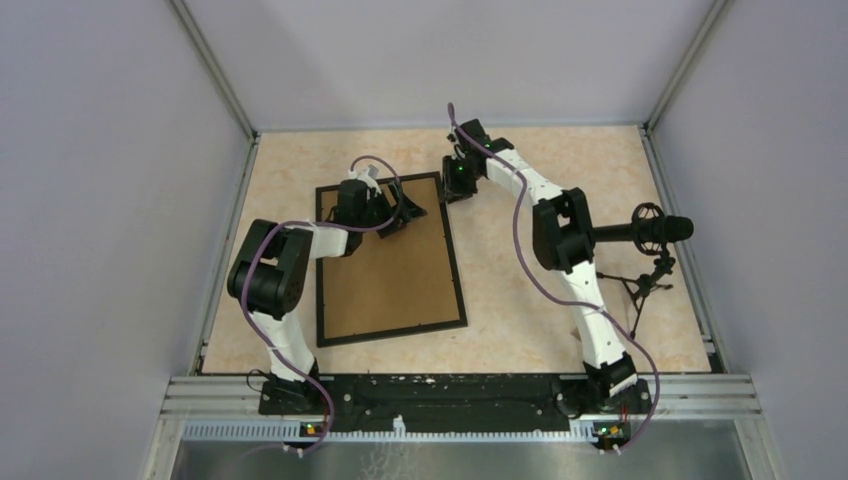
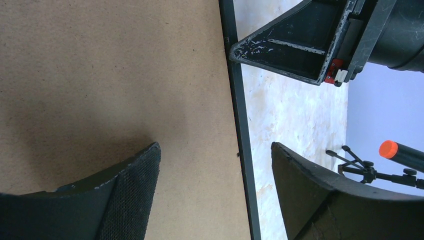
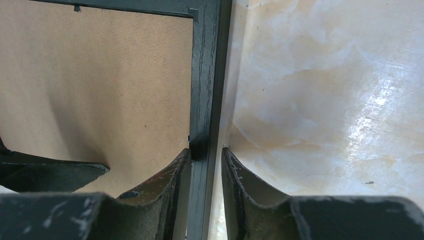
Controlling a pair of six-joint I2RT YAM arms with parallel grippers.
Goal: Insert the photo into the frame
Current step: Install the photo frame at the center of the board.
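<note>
frame (image 1: 390,265) is lying back-up on the table (image 1: 560,170), brown backing board (image 3: 100,75) showing, no photo in view; right gripper (image 3: 206,150) is straddling its right rail near the far corner, fingers narrow, seemingly touching both sides, firm clamp can't tell; left gripper (image 2: 215,146) is hovering wide over the backing, short of the same rail; likely step: gripping the rail; next needs a solid pinch, slow lift

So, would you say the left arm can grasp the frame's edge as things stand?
Probably not: the left tool is open short of the frame's edge, both fingers over the backing; the right tool grips farther along.
</note>
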